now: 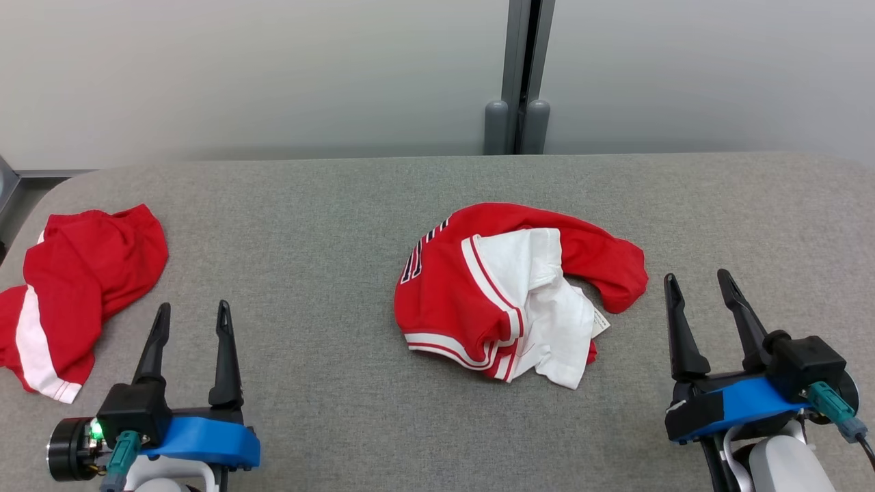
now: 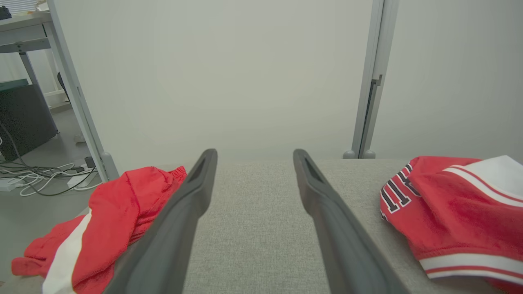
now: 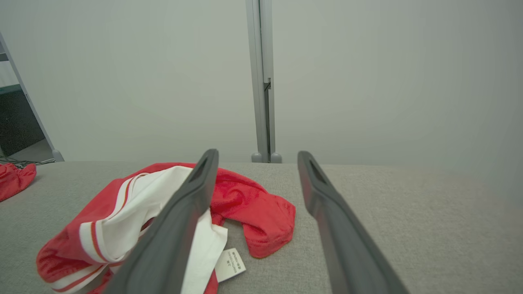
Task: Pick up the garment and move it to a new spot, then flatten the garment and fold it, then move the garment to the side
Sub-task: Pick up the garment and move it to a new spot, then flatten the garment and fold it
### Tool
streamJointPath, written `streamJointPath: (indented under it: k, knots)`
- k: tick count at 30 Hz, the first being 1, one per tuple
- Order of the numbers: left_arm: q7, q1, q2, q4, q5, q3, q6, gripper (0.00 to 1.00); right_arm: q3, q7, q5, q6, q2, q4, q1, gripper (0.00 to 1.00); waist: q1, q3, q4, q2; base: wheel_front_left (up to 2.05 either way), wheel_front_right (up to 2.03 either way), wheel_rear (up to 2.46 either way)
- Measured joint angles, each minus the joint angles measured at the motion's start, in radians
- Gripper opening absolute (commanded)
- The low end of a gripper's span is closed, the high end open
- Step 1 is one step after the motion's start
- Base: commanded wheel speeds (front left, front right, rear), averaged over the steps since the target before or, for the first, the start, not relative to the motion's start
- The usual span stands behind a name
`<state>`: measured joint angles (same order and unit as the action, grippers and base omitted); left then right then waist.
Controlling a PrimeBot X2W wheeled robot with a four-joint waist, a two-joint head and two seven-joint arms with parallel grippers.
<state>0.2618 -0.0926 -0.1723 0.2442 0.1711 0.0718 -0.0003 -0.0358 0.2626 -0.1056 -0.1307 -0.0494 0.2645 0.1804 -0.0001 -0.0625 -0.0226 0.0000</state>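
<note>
Item under inspection: the garment (image 1: 444, 301), a bright red soft-fabric sports jersey with white-and-red striped trim and black-and-white block lettering. It lies crumpled in a heap at the middle of the grey cloth-covered table (image 1: 307, 225). Part of it is turned inside out, showing white lining, and a small white label (image 1: 600, 321) sits at its right edge. No part is lifted, flattened or folded, so the pick-up is judged not yet begun.

Left gripper (image 1: 193, 306): low over the near left of the table, the two dark fingers well apart, holding nothing. Right gripper (image 1: 697, 276): low over the near right, fingers likewise spread and empty.

Governing relation: the heap is wider than it is deep, its long axis running roughly across the table between the two arms. A rounded red lobe (image 1: 618, 277) at its right end reaches towards the right gripper and stops just short of the inner fingertip. From the left gripper the striped hem is well apart, with bare table between. The right arm is judged the nearer.

Note: a second red cloth item with a white stripe (image 1: 82, 273) lies near the table's left edge, just beside the left gripper. It could be mistaken for the target.
</note>
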Motion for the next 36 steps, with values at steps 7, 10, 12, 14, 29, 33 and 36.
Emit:
streamJointPath:
  k: [7, 10, 12, 14, 29, 33, 36]
  knots:
    - [0.000, 0.020, 0.023, 0.014, -0.015, -0.025, -0.009, 1.00, -0.003, 0.000, 0.003, 0.000, 0.000, 0.039, -0.002, 1.00, 0.0000, 0.008, -0.002, 0.0000, 0.00, 0.00, 0.00]
    - [0.000, 0.020, 0.029, 0.018, -0.024, -0.029, -0.011, 1.00, -0.002, 0.000, 0.005, 0.000, 0.000, 0.046, -0.001, 1.00, 0.0000, 0.010, -0.001, 0.0000, 0.00, 0.00, 0.00]
    - [0.000, 0.020, 0.032, 0.019, -0.032, -0.032, -0.017, 1.00, -0.001, 0.000, 0.005, 0.000, 0.000, 0.049, -0.001, 1.00, 0.0000, 0.010, -0.001, 0.0000, 0.00, 0.00, 0.00]
    - [0.000, 0.020, 0.035, 0.021, -0.035, -0.036, -0.018, 1.00, 0.000, 0.000, 0.005, 0.000, 0.000, 0.052, -0.001, 1.00, 0.0000, 0.009, 0.000, 0.0000, 0.00, 0.00, 0.00]
    - [0.000, 0.012, 0.051, 0.034, -0.065, -0.062, -0.037, 1.00, 0.001, 0.000, 0.000, 0.000, 0.000, 0.061, 0.002, 1.00, 0.0000, 0.003, 0.003, 0.0000, 0.00, 0.00, 0.00]
    - [0.000, 0.008, 0.054, 0.035, -0.075, -0.060, -0.046, 1.00, 0.003, 0.000, -0.001, 0.000, 0.000, 0.061, 0.002, 1.00, 0.0001, 0.002, 0.004, 0.0000, 0.00, 0.00, 0.00]
    - [0.000, -0.013, 0.067, 0.026, -0.079, -0.036, -0.062, 1.00, 0.003, 0.000, -0.001, 0.000, 0.000, 0.062, 0.003, 1.00, 0.0001, 0.000, 0.003, 0.0000, 0.00, 0.00, 0.00]
